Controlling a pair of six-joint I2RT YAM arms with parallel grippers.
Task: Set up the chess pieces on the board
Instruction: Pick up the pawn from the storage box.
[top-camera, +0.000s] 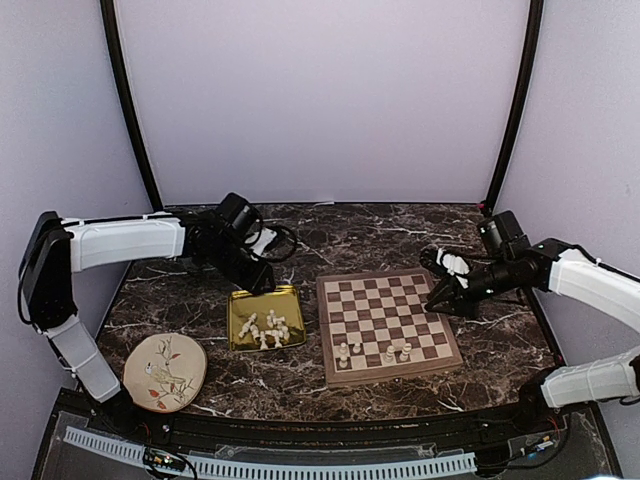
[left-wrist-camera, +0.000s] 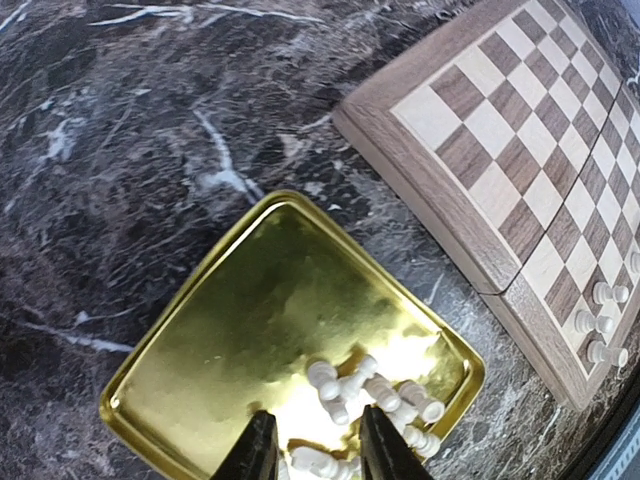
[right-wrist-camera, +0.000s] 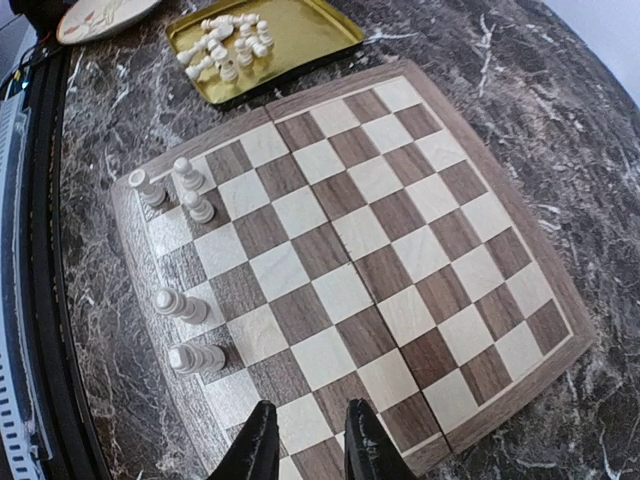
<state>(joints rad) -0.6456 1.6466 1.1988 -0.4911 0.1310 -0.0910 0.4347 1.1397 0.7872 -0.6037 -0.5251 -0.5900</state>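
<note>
left gripper (left-wrist-camera: 320, 455): fingers narrowly parted, low over the gold tray (left-wrist-camera: 190, 330). One white piece lies in the gap; I cannot tell whether it is pinched or merely underneath.
right gripper (right-wrist-camera: 308, 452): fingers a little apart and empty, above the 3 o'clock edge of the board (top-camera: 380, 300).
likely reason: the left arm fetches from the tray while the right waits beside the squares.
chess pieces (top-camera: 268, 328): most are heaped in the tray, at 9 o'clock from the board. Five stand upright along the board's 6 o'clock rows.
plate (top-camera: 165, 372): at 8 o'clock from the tray, with no pieces on it.
hard to see: both wrist views show only the fingertips, and the piece types are too small to tell.
</note>
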